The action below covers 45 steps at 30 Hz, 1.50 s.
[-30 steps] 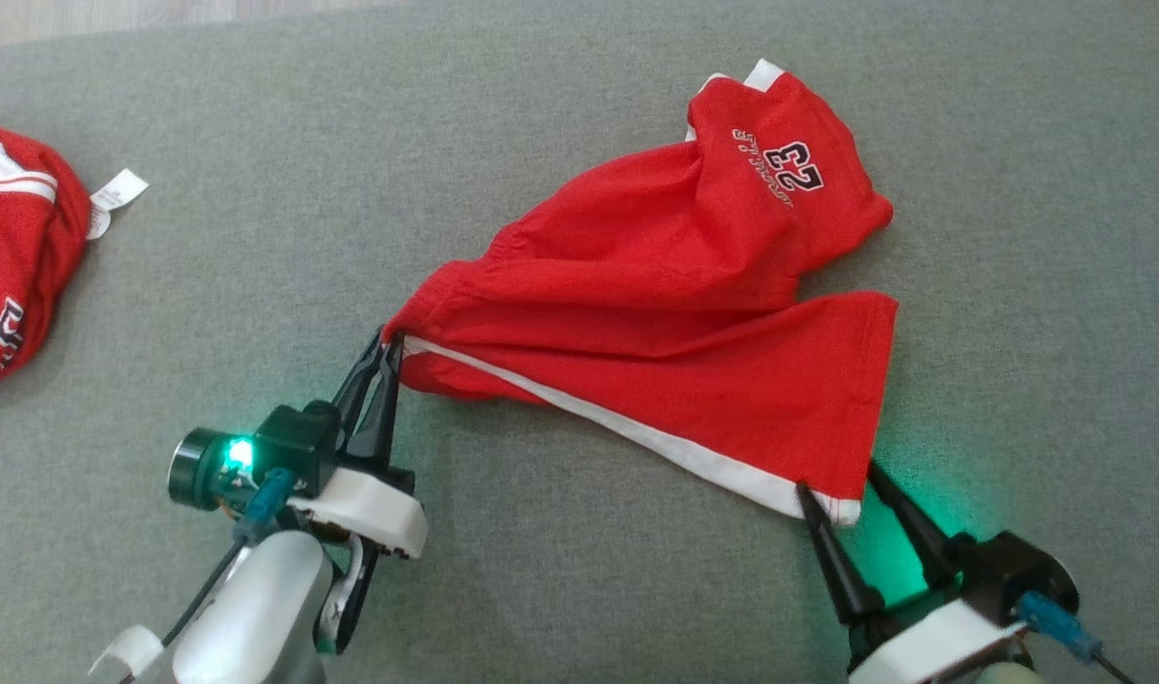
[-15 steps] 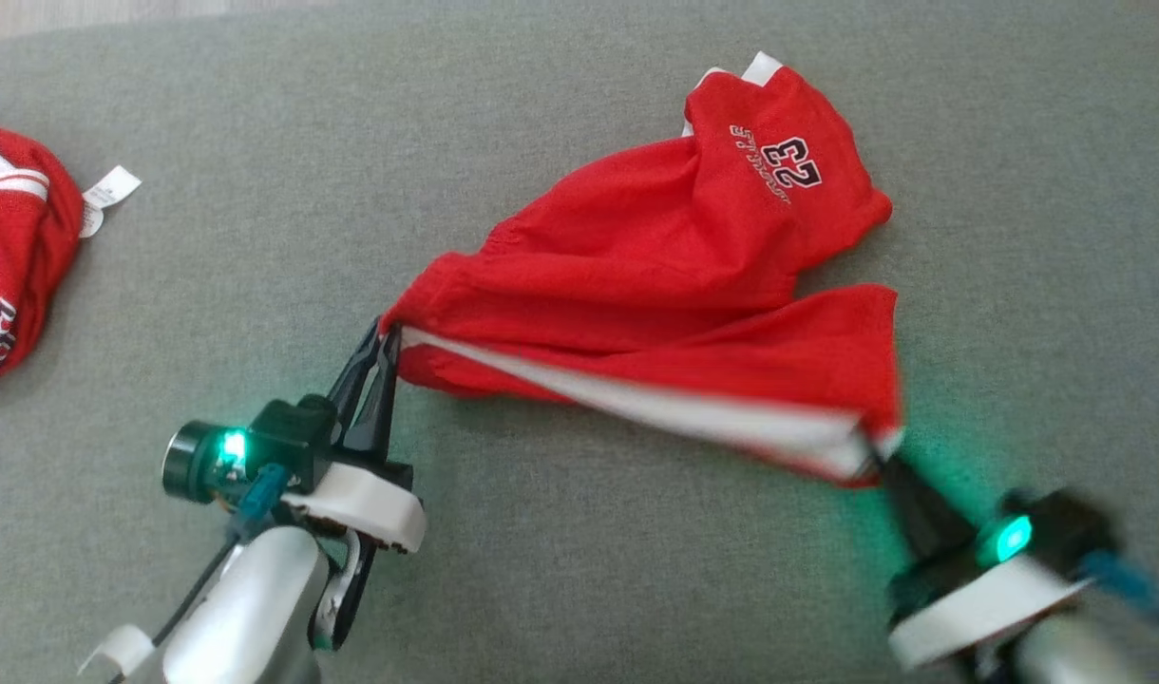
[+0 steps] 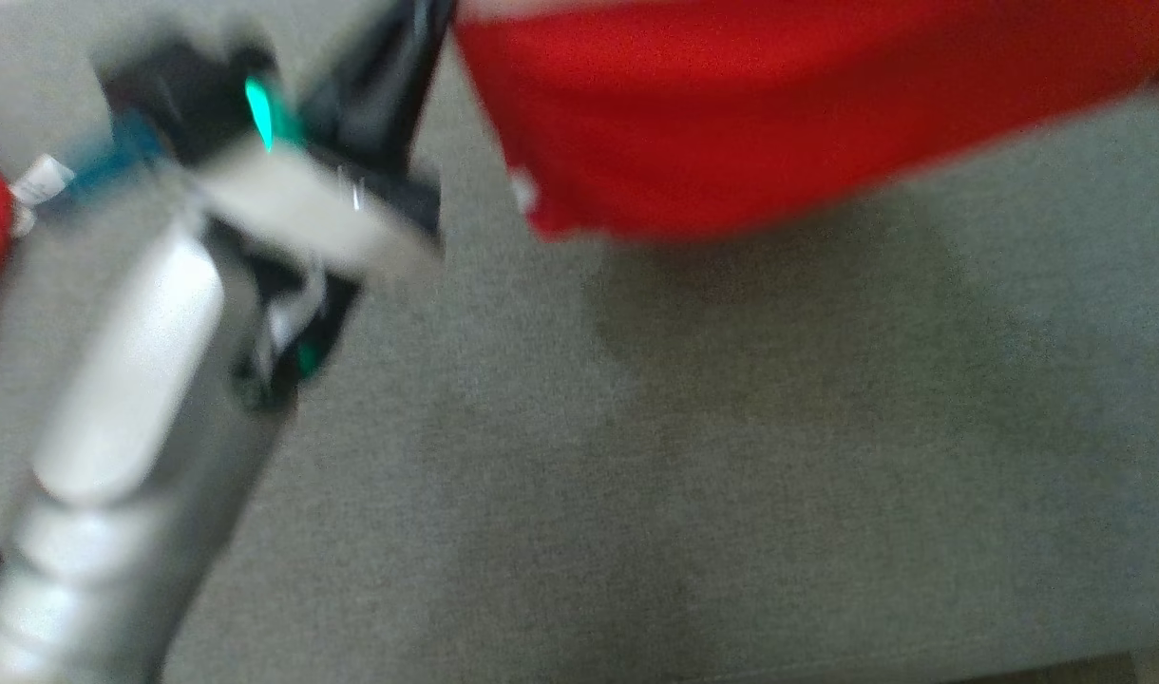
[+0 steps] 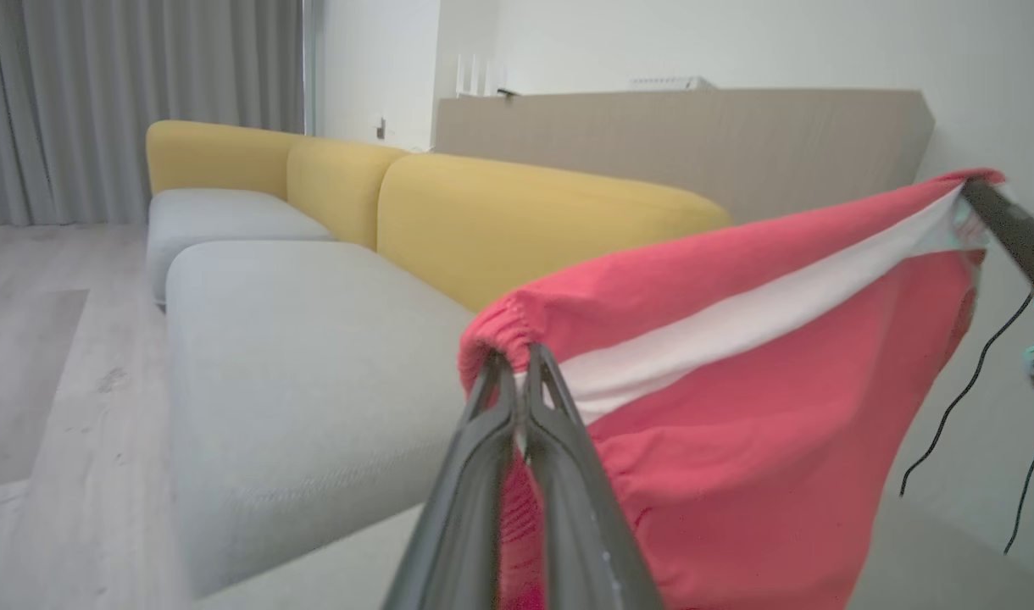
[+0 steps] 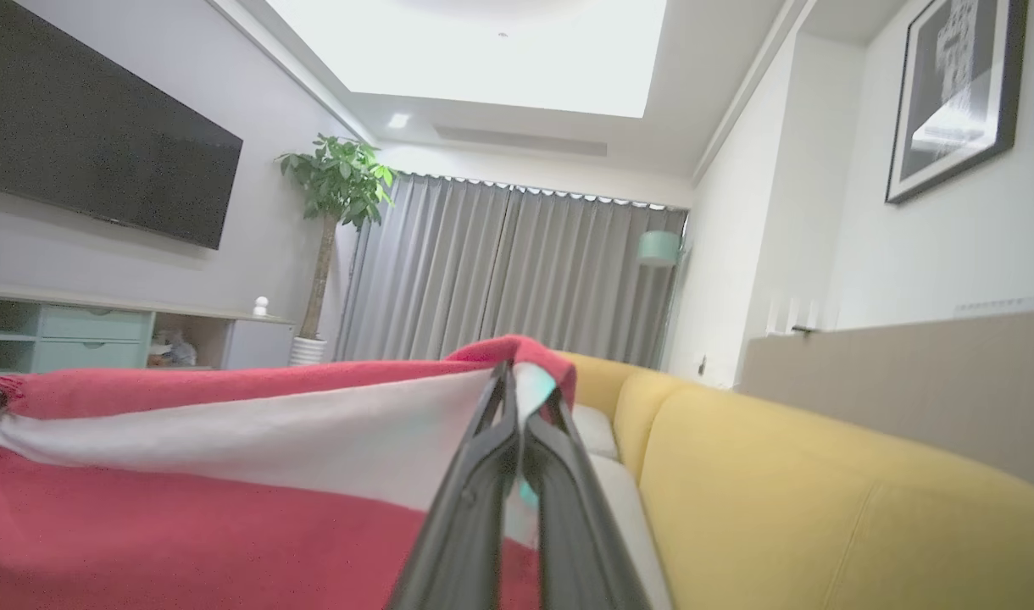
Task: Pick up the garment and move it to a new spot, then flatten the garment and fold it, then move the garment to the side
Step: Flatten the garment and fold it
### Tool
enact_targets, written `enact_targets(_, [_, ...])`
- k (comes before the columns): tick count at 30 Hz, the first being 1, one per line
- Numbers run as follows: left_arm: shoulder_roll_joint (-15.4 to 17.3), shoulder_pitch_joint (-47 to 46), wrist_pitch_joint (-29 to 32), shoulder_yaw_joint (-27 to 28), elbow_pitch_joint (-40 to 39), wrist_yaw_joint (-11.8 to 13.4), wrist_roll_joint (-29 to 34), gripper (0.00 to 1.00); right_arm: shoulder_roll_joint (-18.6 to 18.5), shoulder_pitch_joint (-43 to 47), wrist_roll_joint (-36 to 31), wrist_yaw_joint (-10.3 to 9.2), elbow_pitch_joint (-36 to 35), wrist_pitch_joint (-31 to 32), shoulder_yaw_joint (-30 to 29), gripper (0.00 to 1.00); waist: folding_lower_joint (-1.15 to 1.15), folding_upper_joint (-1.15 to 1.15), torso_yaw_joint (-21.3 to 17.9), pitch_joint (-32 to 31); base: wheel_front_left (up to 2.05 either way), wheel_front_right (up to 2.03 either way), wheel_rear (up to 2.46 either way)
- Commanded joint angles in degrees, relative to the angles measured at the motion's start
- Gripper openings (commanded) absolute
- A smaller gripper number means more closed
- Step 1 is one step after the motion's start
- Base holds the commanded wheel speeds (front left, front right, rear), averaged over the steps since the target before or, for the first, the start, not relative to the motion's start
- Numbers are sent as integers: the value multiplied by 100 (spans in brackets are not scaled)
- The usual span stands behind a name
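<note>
Above grey upholstery [image 3: 731,475], left hand [image 4: 521,357] and right hand [image 5: 525,377] are each clamped on the raised red garment [image 4: 780,407].

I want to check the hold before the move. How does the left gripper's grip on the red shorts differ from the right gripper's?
The left gripper pinches the red shorts at the gathered waistband; the right gripper pinches them at the end of the white side stripe. The left gripper points roughly level along the sofa; the right gripper seems tilted up, toward the ceiling. Both are shut on the shorts, stretched between them.
</note>
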Motion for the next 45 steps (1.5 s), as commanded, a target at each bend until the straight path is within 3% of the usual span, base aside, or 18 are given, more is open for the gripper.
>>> enact_targets(1, [98, -391, 114, 297, -209, -37, -86, 0, -237, -274, 35, -4, -64, -31, 44, 0, 0, 0, -36, 311, 0, 0, 0])
enact_targets(5, [-74, -1657, 493, 409, 35, -194, -373, 0, -510, -1760, 280, -4, 661, -31, 4, 0, 0, 0, 15, 788, 0, 0, 0])
enact_targets(10, [-273, -3130, 36, 360, 942, -314, 12, 0, -670, -3070, 101, -4, 1282, -31, -175, 0, 0, 0, 109, 1132, 0, 0, 0])
enact_targets(13, [-407, -3654, -484, 247, 1374, -360, 237, 0, -716, -3439, -124, -4, 1238, -31, -423, 0, 0, 0, 164, 1196, 0, 0, 0])
enact_targets(16, [-456, -3621, -795, 68, 1701, -393, 204, 0, -715, -3181, -154, -4, 1099, -31, -349, 0, 0, 0, 185, 1167, 0, 0, 0])
enact_targets(20, [-264, -2894, -1026, -325, 1854, -413, 147, 0, -701, -2217, -46, -4, 930, -31, -180, 0, 0, 0, 188, 1143, 0, 0, 0])
enact_targets(25, [6, -1270, -1547, -667, 1593, -351, 102, 0, -342, -527, 25, -4, 665, -31, -287, 0, 0, 0, 142, 1026, 0, 0, 0])
enact_targets(27, [176, -177, -1875, -932, 1433, -157, 256, 0, -18, 507, 138, -4, 520, -31, -398, 0, 0, 0, 103, 830, 0, 0, 0])
enact_targets(32, [301, 1413, -2145, -1200, 1205, 282, 240, 0, 313, 1980, 107, -4, 291, -31, -450, 0, 0, 0, 16, 364, 0, 0, 0])
enact_targets(33, [301, 1413, -2145, -1200, 1205, 282, 240, 0, 313, 1980, 107, -4, 291, -31, -450, 0, 0, 0, 16, 364, 0, 0, 0])
enact_targets(40, [504, 2985, -2180, -1210, 464, 922, -69, 0, 382, 3491, 221, -4, -203, -31, -526, 0, 0, 0, -50, -80, 0, 0, 0])
enact_targets(45, [473, 3387, -2121, -1059, -293, 1053, -497, 0, 407, 3701, 492, -4, -548, -20, -665, 0, 0, 0, -3, -200, 0, 0, 0])
